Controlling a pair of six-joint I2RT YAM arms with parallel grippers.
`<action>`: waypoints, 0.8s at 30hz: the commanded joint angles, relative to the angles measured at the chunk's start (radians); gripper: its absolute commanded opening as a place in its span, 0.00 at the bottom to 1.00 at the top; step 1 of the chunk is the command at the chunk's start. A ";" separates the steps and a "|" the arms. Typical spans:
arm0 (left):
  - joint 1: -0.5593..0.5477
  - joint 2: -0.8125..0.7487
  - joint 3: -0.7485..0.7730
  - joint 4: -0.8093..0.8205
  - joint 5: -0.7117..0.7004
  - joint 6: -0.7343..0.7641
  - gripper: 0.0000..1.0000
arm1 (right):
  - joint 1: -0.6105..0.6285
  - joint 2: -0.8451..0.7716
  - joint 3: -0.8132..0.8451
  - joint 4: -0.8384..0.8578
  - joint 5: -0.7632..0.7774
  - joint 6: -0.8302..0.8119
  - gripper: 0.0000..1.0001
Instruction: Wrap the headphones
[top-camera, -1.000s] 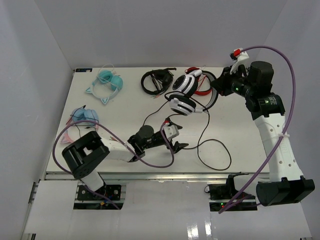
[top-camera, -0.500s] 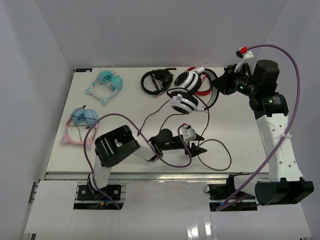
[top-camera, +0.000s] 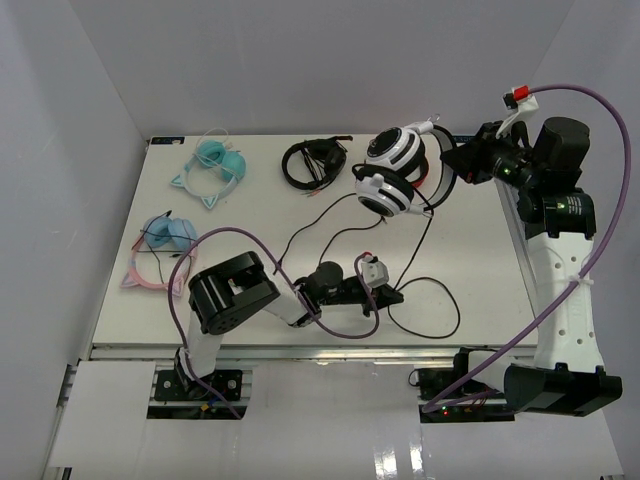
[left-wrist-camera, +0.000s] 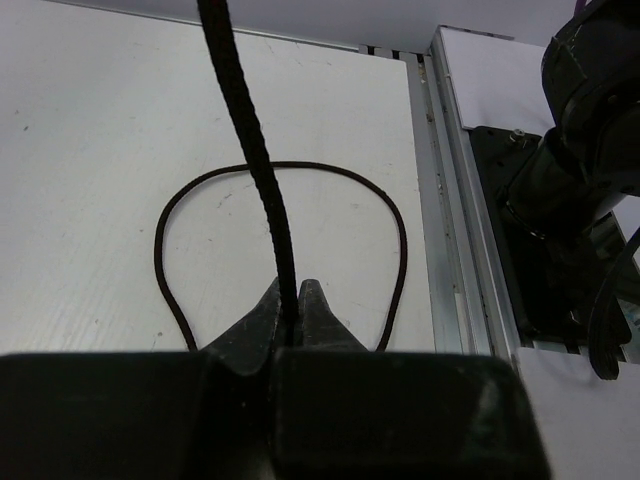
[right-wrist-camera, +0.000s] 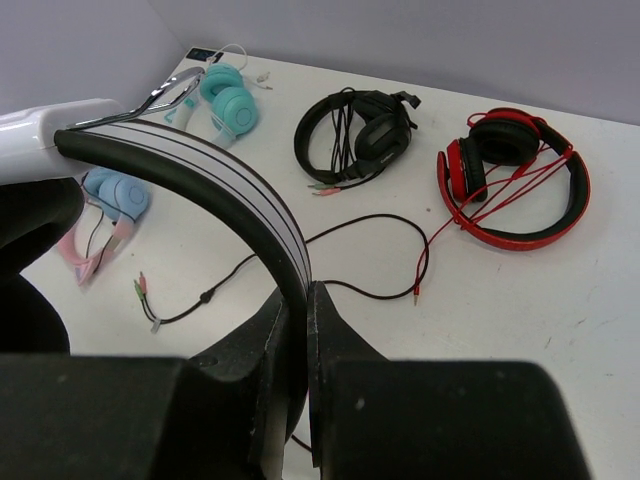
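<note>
Nearest, at 6 o'clock on the table (top-camera: 230, 230), the left gripper (left-wrist-camera: 290, 305) is pinched tight on the cable (left-wrist-camera: 262, 170). The cord rises straight out from between its tips. Just past it, toward 5 o'clock, a slack loop (left-wrist-camera: 390, 215) of the same cord lies flat on the white surface.

Farther out, at about 1 o'clock, the headphones (top-camera: 393, 172) hang clear of the table. The right gripper (right-wrist-camera: 297, 300) has its fingers pressed together on the headband (right-wrist-camera: 230, 190), and the two cups (top-camera: 398, 150) dangle toward the centre. Beyond, at 12 o'clock, the black pair (right-wrist-camera: 360, 135) and the red pair (right-wrist-camera: 515, 175) lie on the table, close under the hanging set.

The cable looks thin, limp and light. It should bend anywhere and keep no shape, so each turn will likely need tension or it slips off. A tight pinch on the cord itself, as here, seems the right hold. The plug end lies on the table.

The headphones look light but awkward: a stiff, springy band with cups that probably swivel. The padded band is the safest grip. The smooth white shells could slide, and a hard pull may strain the cord where it enters the cup.
</note>
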 joint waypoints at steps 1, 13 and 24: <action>-0.009 -0.109 -0.020 -0.100 0.040 0.076 0.00 | -0.033 -0.010 0.035 0.071 -0.017 0.074 0.08; -0.015 -0.272 0.016 -0.523 0.037 0.340 0.00 | -0.060 -0.044 -0.018 0.106 -0.148 0.069 0.08; 0.206 -0.543 -0.056 -0.646 0.167 0.306 0.08 | -0.058 -0.100 -0.031 -0.167 -0.371 -0.479 0.08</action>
